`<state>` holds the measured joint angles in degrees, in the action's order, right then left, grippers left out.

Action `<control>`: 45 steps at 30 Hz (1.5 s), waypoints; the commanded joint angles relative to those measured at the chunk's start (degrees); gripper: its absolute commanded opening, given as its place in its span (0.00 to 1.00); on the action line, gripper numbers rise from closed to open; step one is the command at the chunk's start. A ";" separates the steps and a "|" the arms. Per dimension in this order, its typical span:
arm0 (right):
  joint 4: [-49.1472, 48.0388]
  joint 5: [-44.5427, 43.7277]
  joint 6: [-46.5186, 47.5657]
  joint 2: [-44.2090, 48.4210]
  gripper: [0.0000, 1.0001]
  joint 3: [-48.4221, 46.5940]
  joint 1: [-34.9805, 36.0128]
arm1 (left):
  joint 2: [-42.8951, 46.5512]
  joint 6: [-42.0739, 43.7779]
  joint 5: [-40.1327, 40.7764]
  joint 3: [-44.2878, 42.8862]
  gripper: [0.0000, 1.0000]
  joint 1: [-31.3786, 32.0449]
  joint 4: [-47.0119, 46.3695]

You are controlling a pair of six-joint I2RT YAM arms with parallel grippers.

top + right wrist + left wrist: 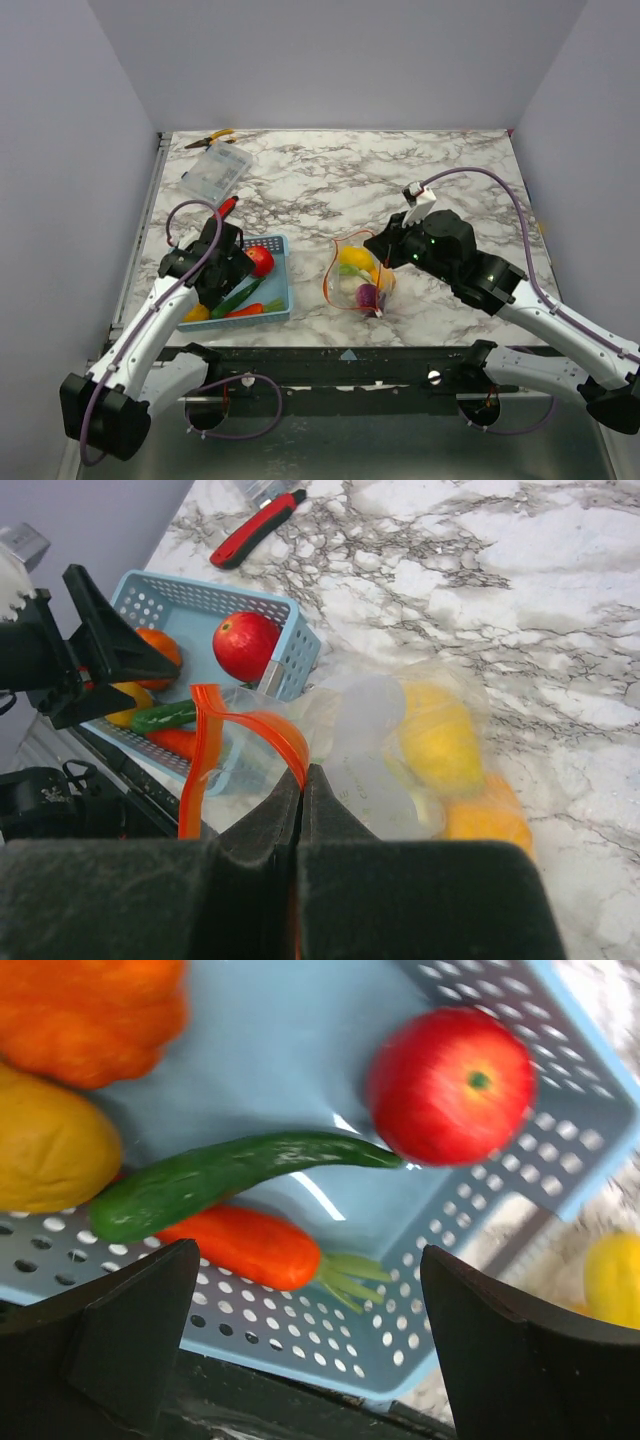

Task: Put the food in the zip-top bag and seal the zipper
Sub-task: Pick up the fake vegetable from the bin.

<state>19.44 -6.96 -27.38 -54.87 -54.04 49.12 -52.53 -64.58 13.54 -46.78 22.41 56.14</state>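
The clear zip-top bag point(357, 279) lies at mid table with its mouth held open. It holds yellow pieces point(440, 735), a purple onion point(367, 295) and a green bit. My right gripper point(303, 772) is shut on the red-orange zipper point(250, 722) at the bag's mouth; it also shows in the top view point(379, 248). My left gripper point(308, 1260) is open and empty, hovering low over the blue mesh basket point(300, 1020). In the basket lie a red tomato point(450, 1085), a green piece point(230, 1180), an orange carrot point(245, 1245), an orange piece point(90, 1015) and a yellow piece point(50, 1150).
The basket point(278, 285) stands left of the bag. A rigid clear plastic box point(215, 172), a red-handled utility knife point(228, 206) and yellow-handled pliers point(212, 138) lie at the back left. The table's front edge runs just below the bag.
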 commanded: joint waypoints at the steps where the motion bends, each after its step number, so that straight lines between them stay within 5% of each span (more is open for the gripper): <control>1: -0.74 -1.48 0.75 1.02 0.00 0.13 0.14 | -5.63 -11.51 -2.26 -0.65 0.91 -5.97 7.28; 8: -0.23 -2.44 1.24 1.01 0.01 0.43 0.14 | -13.15 -17.31 -4.73 -1.70 0.89 -10.54 9.01; 19: -0.41 -3.01 1.75 1.07 0.01 0.75 0.11 | -21.65 -20.07 -12.10 3.18 0.87 -16.80 -0.43; 30: -0.28 -3.93 1.98 0.81 0.01 0.99 0.17 | -28.28 -20.68 -10.29 3.11 0.79 -17.58 -2.94; 45: -0.73 -3.68 1.53 0.95 0.01 1.22 0.14 | -29.97 -20.10 -8.95 3.67 0.51 -17.58 -5.86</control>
<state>19.55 -9.61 -26.00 -54.72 -53.49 49.12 -83.02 -84.01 3.38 -44.31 4.93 52.56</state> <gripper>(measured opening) 0.008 0.531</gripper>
